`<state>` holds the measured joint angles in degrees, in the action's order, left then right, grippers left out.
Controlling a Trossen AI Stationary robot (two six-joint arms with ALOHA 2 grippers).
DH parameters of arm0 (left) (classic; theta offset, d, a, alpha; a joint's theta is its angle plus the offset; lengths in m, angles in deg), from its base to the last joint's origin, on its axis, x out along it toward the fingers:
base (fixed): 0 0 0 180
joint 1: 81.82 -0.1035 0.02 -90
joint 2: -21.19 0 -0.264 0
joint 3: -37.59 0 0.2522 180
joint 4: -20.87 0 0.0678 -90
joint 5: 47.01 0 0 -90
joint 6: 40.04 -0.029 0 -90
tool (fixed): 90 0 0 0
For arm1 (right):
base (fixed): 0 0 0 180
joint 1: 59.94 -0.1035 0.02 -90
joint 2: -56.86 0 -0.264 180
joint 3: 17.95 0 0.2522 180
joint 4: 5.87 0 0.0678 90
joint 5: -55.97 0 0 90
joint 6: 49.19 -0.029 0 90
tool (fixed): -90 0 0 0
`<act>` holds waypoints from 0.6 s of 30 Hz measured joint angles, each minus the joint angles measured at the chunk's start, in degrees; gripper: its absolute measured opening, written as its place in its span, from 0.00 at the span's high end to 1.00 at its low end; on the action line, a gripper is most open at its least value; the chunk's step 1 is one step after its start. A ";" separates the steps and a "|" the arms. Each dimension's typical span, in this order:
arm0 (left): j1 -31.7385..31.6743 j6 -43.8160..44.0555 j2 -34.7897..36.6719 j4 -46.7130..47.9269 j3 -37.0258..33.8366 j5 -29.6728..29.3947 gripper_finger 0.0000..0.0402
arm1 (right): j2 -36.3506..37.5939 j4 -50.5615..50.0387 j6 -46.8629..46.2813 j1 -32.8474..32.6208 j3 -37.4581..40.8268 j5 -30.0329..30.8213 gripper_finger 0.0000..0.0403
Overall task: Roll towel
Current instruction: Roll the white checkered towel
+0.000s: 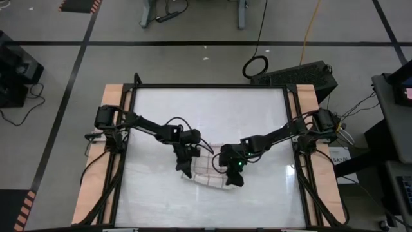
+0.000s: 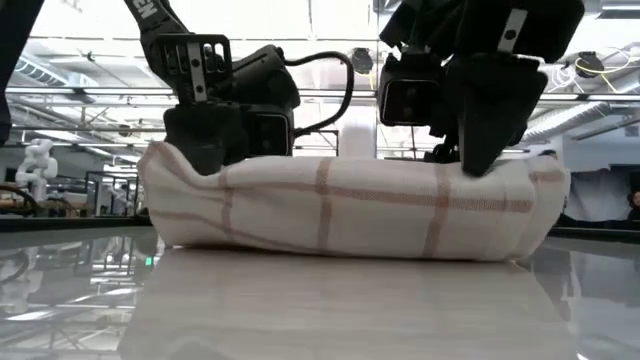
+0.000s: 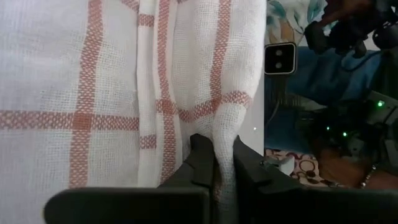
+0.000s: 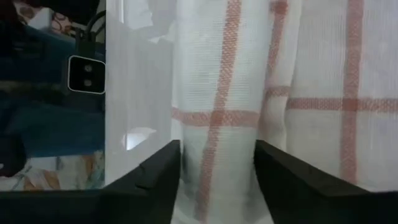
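The towel (image 1: pixel 209 175), white with thin red-brown grid lines, lies with only its near edge in a loose roll (image 2: pixel 350 210) on the glossy tabletop (image 1: pixel 206 116), in its near middle. My left gripper (image 1: pixel 185 169) is at the roll's left end, shut on a fold of it. My right gripper (image 1: pixel 233 180) is at the roll's right end and stands open. Its two fingers (image 4: pixel 158 171) sit on either side of the rolled cloth (image 4: pixel 214 118), coming slanting down from the right. My left gripper pinches a raised fold of the towel (image 3: pixel 225 134) between its two fingers (image 3: pixel 202 155), at the roll's left end. It comes slanting down from the table's left. The roll rests on the table. My right gripper: I cannot tell whether its open fingers touch the cloth between them.
Black frame rails (image 1: pixel 129 129) and wooden side boards (image 1: pixel 112 96) run along the table's left and right edges. Both arms reach in from these sides and meet over the towel. The room's floor, cables and equipment lie beyond the far edge.
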<state>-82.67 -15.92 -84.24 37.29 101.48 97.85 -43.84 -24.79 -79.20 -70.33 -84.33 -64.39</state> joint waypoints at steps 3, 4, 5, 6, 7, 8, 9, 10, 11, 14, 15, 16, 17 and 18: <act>-0.39 -0.64 0.00 -0.15 0.00 1.39 0.94 | 1.21 -1.47 -1.97 0.00 0.00 1.49 0.45; -0.69 -0.56 0.00 -0.21 0.00 2.13 0.94 | 2.26 -2.40 -2.17 0.00 0.00 2.86 0.43; -1.00 -0.41 0.00 -0.23 0.00 2.75 0.94 | 3.44 -3.61 -2.13 -0.19 0.00 5.07 0.41; -1.26 -0.38 0.00 -0.21 0.00 3.46 0.94 | 5.02 -4.85 -2.13 -0.30 0.00 7.56 0.39; -1.56 -0.11 0.00 -0.19 0.00 3.75 0.94 | 6.86 -6.13 -2.14 -0.42 0.00 10.44 0.37; -1.88 0.52 0.00 -0.18 0.00 3.99 0.94 | 8.61 -7.38 -2.12 -0.70 0.00 13.21 0.36; -2.18 0.99 0.00 -0.18 0.00 4.41 0.94 | 10.64 -8.39 -1.74 -1.03 0.00 16.23 0.35; -2.46 1.10 0.00 -0.18 0.02 5.01 0.94 | 12.49 -9.49 -1.20 -1.78 -0.04 19.66 0.34; -2.75 1.11 0.00 -0.15 0.02 5.60 0.94 | 14.04 -10.47 -1.03 -2.81 -0.04 22.71 0.33; -3.80 1.14 0.00 -0.16 0.02 6.89 0.94 | 16.25 -11.89 -2.38 -7.49 -0.09 28.72 0.30; -4.18 1.12 0.00 -0.16 0.02 7.35 0.94 | 16.24 -11.76 -2.93 -9.17 -0.09 29.63 0.29; -4.59 1.09 0.00 -0.16 0.04 7.78 0.94 | 16.04 -11.65 -3.98 -10.89 -0.09 30.17 0.27; -5.00 1.09 0.00 -0.16 0.04 8.17 0.94 | 15.56 -11.40 -5.14 -12.30 -0.09 30.36 0.25; -5.38 1.09 0.00 -0.16 0.04 8.35 0.94 | 14.99 -10.76 -6.28 -13.44 -0.09 30.70 0.24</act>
<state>-88.05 -14.83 -84.24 37.13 101.52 106.20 -28.85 -35.55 -85.48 -83.77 -84.42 -33.69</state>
